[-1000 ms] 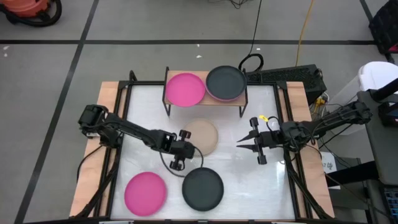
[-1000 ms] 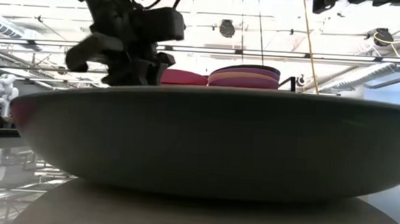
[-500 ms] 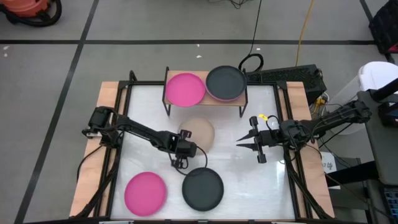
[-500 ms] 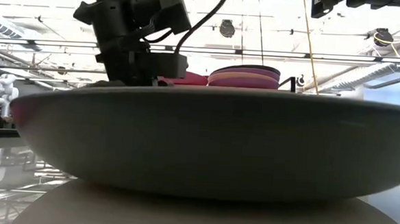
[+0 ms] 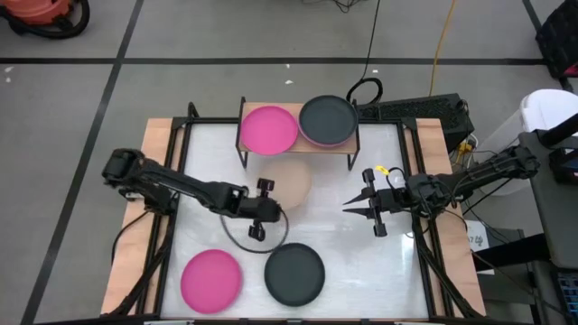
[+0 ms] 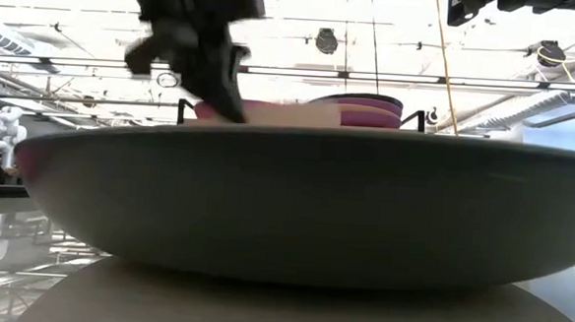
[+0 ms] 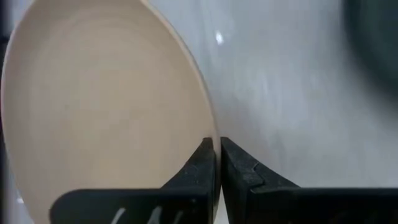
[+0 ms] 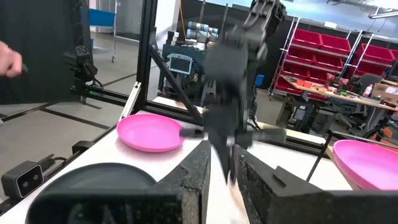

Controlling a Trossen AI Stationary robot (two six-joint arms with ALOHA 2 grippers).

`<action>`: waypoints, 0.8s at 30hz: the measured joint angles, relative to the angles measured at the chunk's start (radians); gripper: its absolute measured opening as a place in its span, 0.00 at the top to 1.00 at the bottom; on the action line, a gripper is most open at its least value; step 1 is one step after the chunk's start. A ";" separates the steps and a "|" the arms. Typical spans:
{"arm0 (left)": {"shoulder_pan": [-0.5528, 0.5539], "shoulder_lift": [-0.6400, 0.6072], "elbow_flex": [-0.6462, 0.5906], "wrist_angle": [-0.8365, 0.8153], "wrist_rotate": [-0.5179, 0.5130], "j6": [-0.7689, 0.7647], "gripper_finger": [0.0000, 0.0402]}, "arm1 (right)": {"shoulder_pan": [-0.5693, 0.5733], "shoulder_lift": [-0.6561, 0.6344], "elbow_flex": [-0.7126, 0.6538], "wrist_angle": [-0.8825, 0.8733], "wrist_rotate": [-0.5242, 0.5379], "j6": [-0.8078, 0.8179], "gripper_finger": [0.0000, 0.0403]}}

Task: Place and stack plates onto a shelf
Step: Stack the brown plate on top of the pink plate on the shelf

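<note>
My left gripper [image 5: 268, 196] is shut on a beige plate [image 5: 290, 180] just in front of the shelf [image 5: 354, 144]. In the low view the gripper [image 6: 226, 104] and the beige plate [image 6: 275, 115] show at about shelf height. On the shelf a hot pink plate [image 5: 268, 128] lies flat beside a stack topped by a dark grey plate [image 5: 328, 119]. Another hot pink plate [image 5: 211, 278] and a dark grey plate [image 5: 294, 273] lie flat near the table's near edge. My right gripper [image 5: 346, 209] hovers right of centre, its fingers nearly together, holding nothing. My left gripper [image 7: 217, 146] pinches the beige plate's rim [image 7: 209, 119] between its two fingers, one on the inner face and one outside. The fingers come slanting down from the table's left side. The plate is lifted clear of the table.
The near dark grey plate [image 6: 305, 201] fills most of the low view. The shelf's black legs [image 5: 242, 158] stand close to the held plate. Bare white tabletop [image 5: 370, 262] lies at the near right. Cables and a keyboard lie beyond the table's far right corner.
My left gripper has risen and moved a little toward the table's far edge, tipping its fingers downward. The beige plate has gone with it: it has been tipped up and now sits a little higher, still close to the shelf's front. My right arm has kept still.
</note>
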 joint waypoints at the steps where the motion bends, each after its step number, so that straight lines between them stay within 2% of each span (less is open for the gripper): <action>1: -0.005 -0.029 0.000 0.008 -0.013 0.006 0.98 | 0.000 0.000 0.000 0.000 0.000 -0.001 0.85; 9: 0.000 -0.307 0.001 0.009 -0.145 0.091 0.98 | 0.000 0.000 0.000 0.003 0.000 -0.001 0.85; 13: 0.042 -0.401 0.002 0.027 -0.131 0.135 0.98 | 0.000 0.000 0.000 0.003 0.000 0.000 0.85; 16: 0.061 -0.433 0.002 0.035 -0.026 0.138 0.98 | 0.000 0.000 0.000 0.002 0.000 0.001 0.85; 19: 0.048 -0.429 0.002 0.030 -0.002 0.148 0.98 | 0.000 0.000 0.000 0.001 0.000 -0.001 0.85; 21: 0.040 -0.427 0.002 0.019 -0.038 0.167 0.98 | 0.000 0.000 0.000 0.001 0.001 -0.002 0.85; 24: 0.069 -0.422 0.002 -0.002 -0.154 0.212 0.98 | 0.000 0.001 0.000 0.005 0.021 -0.002 0.85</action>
